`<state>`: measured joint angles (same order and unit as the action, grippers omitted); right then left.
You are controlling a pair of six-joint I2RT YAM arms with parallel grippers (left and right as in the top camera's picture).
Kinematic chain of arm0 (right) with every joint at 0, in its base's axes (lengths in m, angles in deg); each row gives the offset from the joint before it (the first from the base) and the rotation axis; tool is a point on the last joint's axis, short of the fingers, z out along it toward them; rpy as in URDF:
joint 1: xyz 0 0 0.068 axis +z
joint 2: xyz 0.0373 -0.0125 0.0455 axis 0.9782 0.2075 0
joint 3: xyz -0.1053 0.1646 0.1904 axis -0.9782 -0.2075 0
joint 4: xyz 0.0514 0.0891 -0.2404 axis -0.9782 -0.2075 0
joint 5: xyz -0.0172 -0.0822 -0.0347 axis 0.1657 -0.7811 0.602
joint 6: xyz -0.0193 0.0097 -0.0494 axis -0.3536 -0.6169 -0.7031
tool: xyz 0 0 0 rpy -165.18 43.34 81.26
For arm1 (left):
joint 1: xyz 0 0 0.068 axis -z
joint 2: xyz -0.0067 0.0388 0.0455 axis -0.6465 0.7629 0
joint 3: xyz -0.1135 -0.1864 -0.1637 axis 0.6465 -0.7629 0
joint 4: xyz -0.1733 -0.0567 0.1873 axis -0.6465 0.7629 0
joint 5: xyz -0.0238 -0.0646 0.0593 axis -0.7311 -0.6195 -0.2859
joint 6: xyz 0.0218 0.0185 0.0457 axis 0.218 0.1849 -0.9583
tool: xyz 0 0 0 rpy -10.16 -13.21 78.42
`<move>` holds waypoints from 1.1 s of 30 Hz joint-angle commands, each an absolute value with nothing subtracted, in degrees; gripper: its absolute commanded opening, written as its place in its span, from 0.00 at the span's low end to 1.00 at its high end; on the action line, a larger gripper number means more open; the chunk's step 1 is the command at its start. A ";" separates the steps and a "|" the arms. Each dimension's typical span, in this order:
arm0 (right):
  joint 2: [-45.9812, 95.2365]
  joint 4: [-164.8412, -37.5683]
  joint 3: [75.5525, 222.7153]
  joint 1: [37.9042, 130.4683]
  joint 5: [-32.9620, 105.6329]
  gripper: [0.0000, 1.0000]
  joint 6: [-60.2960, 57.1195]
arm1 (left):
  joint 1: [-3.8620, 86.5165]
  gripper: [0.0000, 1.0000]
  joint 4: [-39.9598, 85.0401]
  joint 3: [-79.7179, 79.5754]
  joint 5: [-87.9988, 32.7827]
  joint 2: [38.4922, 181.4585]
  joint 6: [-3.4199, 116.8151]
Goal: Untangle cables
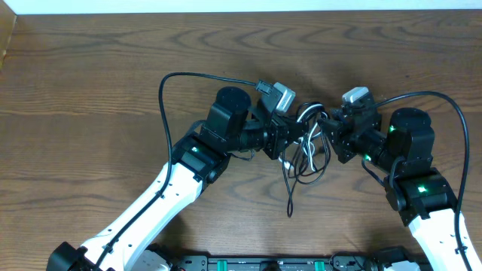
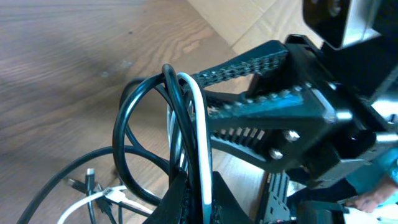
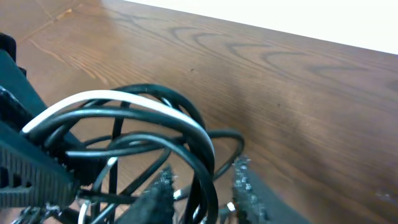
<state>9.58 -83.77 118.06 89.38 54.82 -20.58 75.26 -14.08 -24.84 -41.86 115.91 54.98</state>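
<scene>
The cables (image 1: 305,154) are a small bundle of looped black and white cords held up between the two arms at mid-table. My left gripper (image 1: 296,134) is shut on a white and a black strand (image 2: 198,124), pinched between its fingers (image 2: 177,202). My right gripper (image 1: 325,129) faces it from the right. Its jaws stand apart with black loops (image 3: 199,155) passing between the fingers (image 3: 245,186), and gaps show on both sides. A white strand (image 3: 112,98) arches over the bundle. Loose plug ends (image 2: 99,193) hang above the table.
The wooden table (image 1: 90,90) runs around the arms on all sides. Thick black arm cables (image 1: 162,90) (image 1: 452,105) arch over the left arm and the right arm. One thin black cord end (image 1: 290,203) hangs toward the front edge.
</scene>
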 commanded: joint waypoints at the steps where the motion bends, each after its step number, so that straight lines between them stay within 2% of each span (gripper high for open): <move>1: 9.71 -83.40 118.55 89.16 57.04 0.22 -20.93 | 75.13 0.08 -14.69 -23.46 -44.85 115.80 54.85; 4: 9.82 -83.42 118.55 89.29 57.24 0.14 -20.93 | 75.13 0.08 -16.51 -23.46 -48.61 115.80 54.85; 7: 10.02 -83.42 118.52 89.36 57.42 0.01 -20.91 | 75.13 0.08 -17.64 -23.46 -49.29 115.80 54.83; 15: 9.99 -83.58 118.52 89.36 57.42 0.01 -19.97 | 75.11 0.08 -17.75 -23.46 -46.45 115.80 54.79; 20: 9.16 -83.90 118.52 89.36 57.50 0.01 -18.18 | 75.11 0.08 -15.50 -23.46 -34.65 115.80 54.79; 26: 4.92 -84.47 118.52 89.36 57.61 0.01 -16.98 | 75.11 0.08 -6.19 -23.46 -8.94 115.80 54.81; 33: -2.70 -84.47 118.52 89.36 57.31 0.01 -16.58 | 75.06 0.08 -1.45 -23.46 -0.68 115.80 54.81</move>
<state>1.40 -84.74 117.91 89.62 58.12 -17.39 76.55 -2.37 -23.98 -11.81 115.76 54.94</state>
